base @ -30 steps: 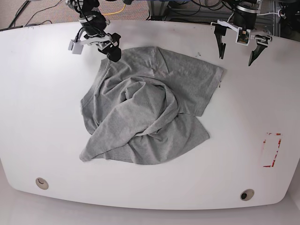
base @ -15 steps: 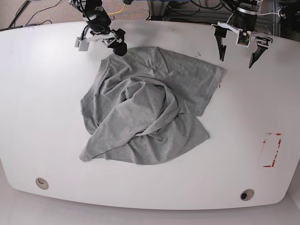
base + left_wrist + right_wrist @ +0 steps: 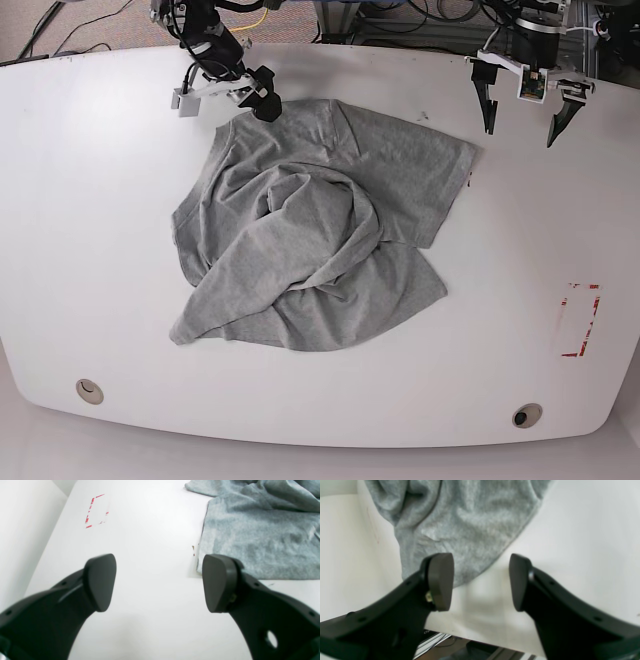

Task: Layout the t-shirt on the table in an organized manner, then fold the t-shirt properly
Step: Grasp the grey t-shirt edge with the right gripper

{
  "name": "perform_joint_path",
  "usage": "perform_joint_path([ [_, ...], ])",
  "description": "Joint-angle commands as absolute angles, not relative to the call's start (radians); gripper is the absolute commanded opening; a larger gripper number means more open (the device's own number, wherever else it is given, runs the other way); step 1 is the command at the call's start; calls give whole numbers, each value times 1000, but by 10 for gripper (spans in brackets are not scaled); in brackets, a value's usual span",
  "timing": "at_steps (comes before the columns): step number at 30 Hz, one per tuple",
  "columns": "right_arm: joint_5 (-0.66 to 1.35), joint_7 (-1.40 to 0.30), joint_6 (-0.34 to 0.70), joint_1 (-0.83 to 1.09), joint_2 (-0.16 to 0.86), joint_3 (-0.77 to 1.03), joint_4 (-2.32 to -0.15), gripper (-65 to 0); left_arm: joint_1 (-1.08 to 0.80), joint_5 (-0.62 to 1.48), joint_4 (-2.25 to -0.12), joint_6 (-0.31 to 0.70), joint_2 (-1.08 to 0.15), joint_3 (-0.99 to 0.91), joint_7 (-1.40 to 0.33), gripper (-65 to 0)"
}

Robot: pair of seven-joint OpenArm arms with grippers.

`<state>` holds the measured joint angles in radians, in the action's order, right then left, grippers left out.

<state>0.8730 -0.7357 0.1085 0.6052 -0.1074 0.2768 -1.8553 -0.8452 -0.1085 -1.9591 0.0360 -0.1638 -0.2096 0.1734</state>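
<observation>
The wide glossy white tabletop with curved edges (image 3: 90,250) fills the base view; its surface shows bare in both wrist views as well (image 3: 150,530) (image 3: 582,530). On it, around the middle and somewhat toward the far edge, lies the large heather-grey short-sleeved cotton t-shirt (image 3: 310,240) — crumpled, with a rounded bunch of cloth heaped over its centre and a broad fold trailing down toward the near left; one sleeve spreads flat toward the far right, and no lettering can be seen.

The left black two-fingered gripper (image 3: 521,115) hangs above the far right part of the table, beside the shirt's right sleeve and apart from it; its fingers stand wide apart with nothing between them (image 3: 158,582), and its wrist view shows the sleeve's edge (image 3: 250,537) lying flat just beyond the right-hand finger. The right black gripper (image 3: 262,100) sits at the shirt's far left corner by the table's far edge; its fingers are parted too, holding nothing (image 3: 481,581), with the grey hem (image 3: 470,530) lying just past the tips — whether a finger touches the cloth cannot be told.

A red tape rectangle outline (image 3: 580,320) marks the table near its right edge, well apart from the shirt; it also shows in the left wrist view (image 3: 96,511). Two small round grommets sit near the front edge, one at the left (image 3: 89,391) and one at the right (image 3: 526,415).
</observation>
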Motion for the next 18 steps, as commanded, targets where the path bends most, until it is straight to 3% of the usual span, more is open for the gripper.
perform_joint_path([
  [1, 886, -733, 114, 598, -94, 278, -1850, -308, -854, -104, -1977, 28, -170, -226, 202, -140],
  [18, 886, -734, 119, 498, -73, 272, -1710, -308, -854, -104, -1977, 28, -168, -242, 202, -140],
])
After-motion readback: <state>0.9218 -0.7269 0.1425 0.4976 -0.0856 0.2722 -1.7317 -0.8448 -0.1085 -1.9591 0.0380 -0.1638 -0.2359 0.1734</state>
